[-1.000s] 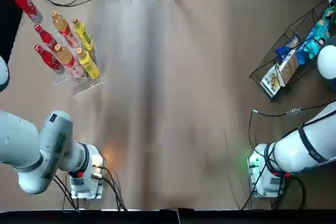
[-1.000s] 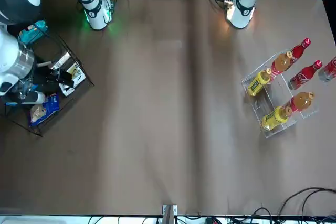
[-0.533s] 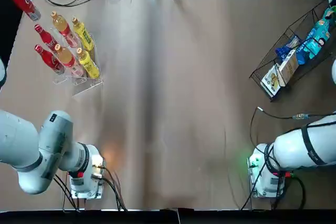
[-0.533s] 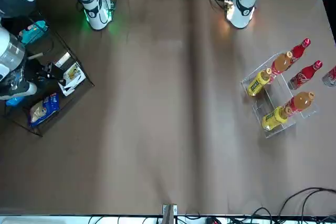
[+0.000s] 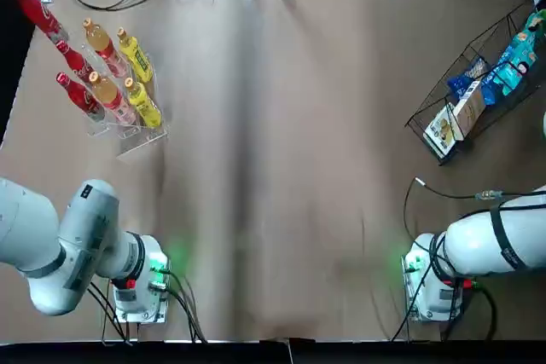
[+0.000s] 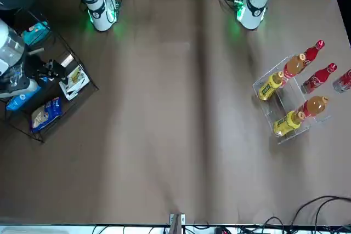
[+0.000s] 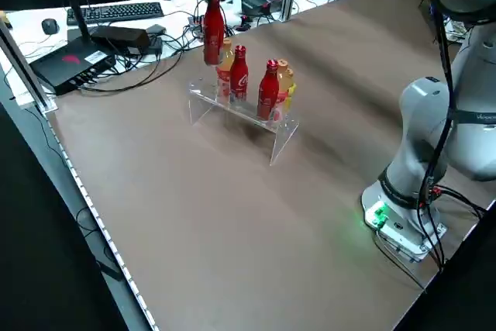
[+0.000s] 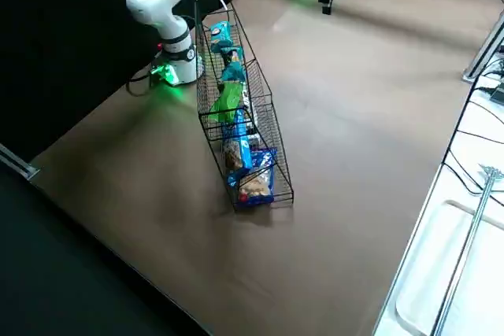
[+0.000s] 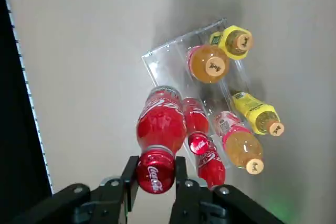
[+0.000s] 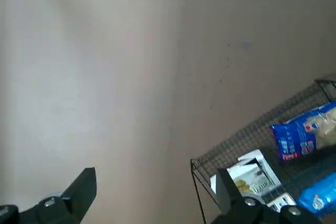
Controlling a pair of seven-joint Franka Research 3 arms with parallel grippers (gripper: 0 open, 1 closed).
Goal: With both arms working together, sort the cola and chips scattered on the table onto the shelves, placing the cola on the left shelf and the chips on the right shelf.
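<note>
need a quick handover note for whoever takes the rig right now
Left hand: shut on a cola by its cap, held above the clear rack.
Right hand: open and empty, by the wire basket.
Done: two colas stand in the rack beside the orange and yellow drinks; green and teal chips lie in the basket.
Left: seat the held cola in the rack.

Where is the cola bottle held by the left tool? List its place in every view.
Top: held cola bottle, upper left corner.
Front: right edge.
Left side: top centre.
Right side: not in it.
Left wrist: centre.
Right wrist: not in it.
Landmark: clear rack next to it.
</note>
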